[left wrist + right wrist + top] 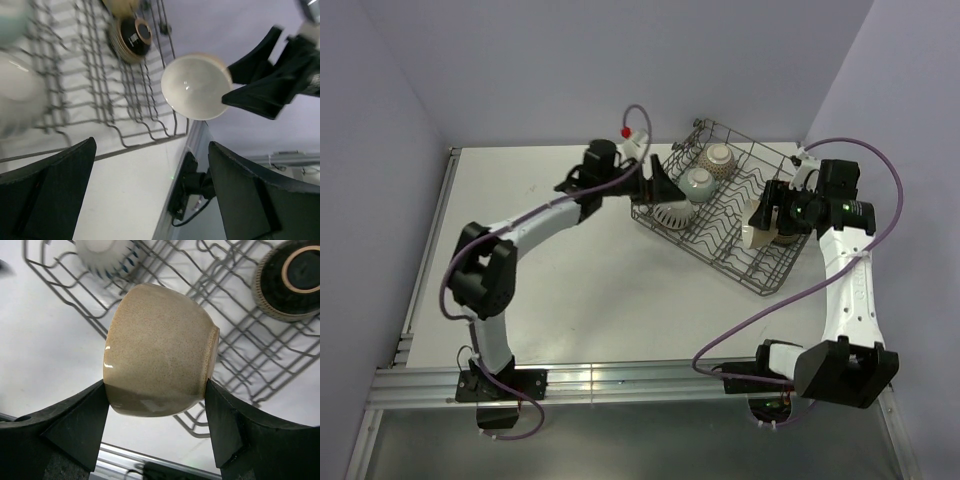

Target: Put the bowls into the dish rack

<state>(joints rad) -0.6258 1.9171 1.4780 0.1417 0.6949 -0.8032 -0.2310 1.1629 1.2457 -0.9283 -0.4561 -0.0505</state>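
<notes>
One speckled tan bowl clamped in right hand, left hand spread empty

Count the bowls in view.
5. In the grey wire dish rack: a lattice-patterned bowl, a pale teal bowl, a white ribbed bowl, a dark bowl. The right claw holds a tan bowl.

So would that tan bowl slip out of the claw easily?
Maybe. The tan bowl looks glossy, so it is probably slippery. The right claw pinches it between its rim and base, so it might twist. It looks like hard pottery, so it would likely chip if dropped.
</notes>
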